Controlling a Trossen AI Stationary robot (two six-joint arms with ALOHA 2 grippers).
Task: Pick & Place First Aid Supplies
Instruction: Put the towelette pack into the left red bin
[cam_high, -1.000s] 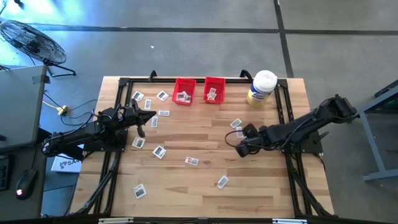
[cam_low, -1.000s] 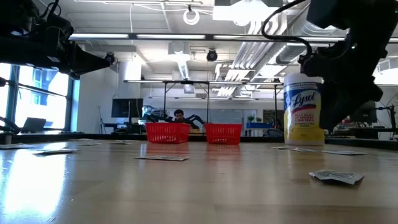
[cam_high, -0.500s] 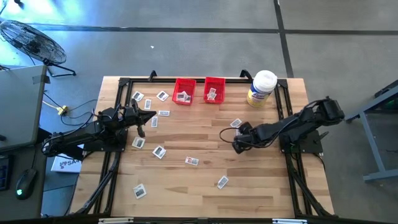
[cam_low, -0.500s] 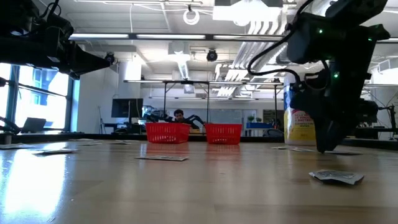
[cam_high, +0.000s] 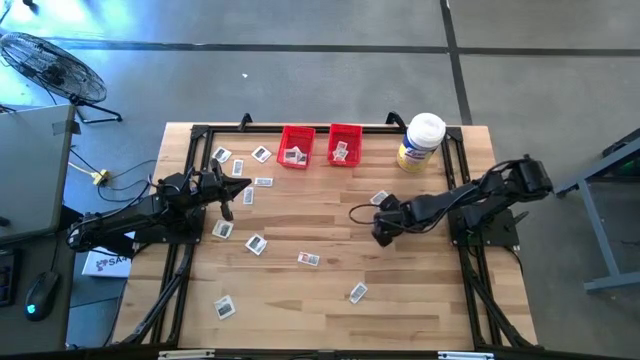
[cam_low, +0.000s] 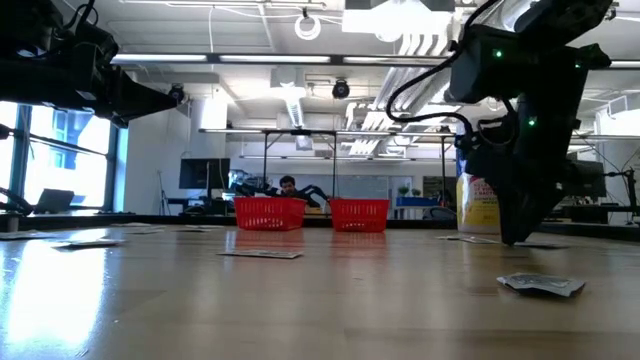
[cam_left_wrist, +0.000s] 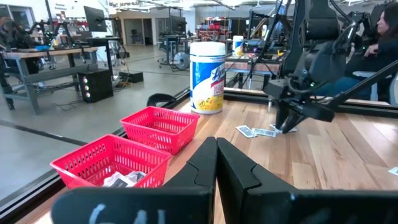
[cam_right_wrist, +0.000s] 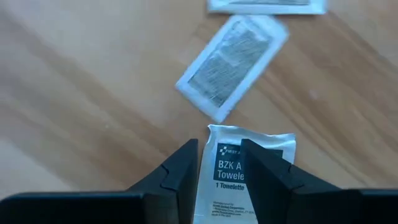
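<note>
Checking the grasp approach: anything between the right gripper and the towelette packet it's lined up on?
Nothing visible. The right gripper hangs open directly over the towelette packet, one finger to each side. A second packet lies just beyond it, clear of the fingers.

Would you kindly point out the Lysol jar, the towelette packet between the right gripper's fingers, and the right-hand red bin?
Lysol jar (cam_left_wrist: 207, 78): left wrist view, label.
Towelette packet (cam_right_wrist: 233, 171): right wrist view, printed face.
Right-hand red bin (cam_high: 346, 131): high view, far rim.

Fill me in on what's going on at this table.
The right hand is down at the table, open, its fingers straddling a towelette packet. More packets lie scattered, and a few are in the two red bins. The left hand waits shut on its own side.
</note>
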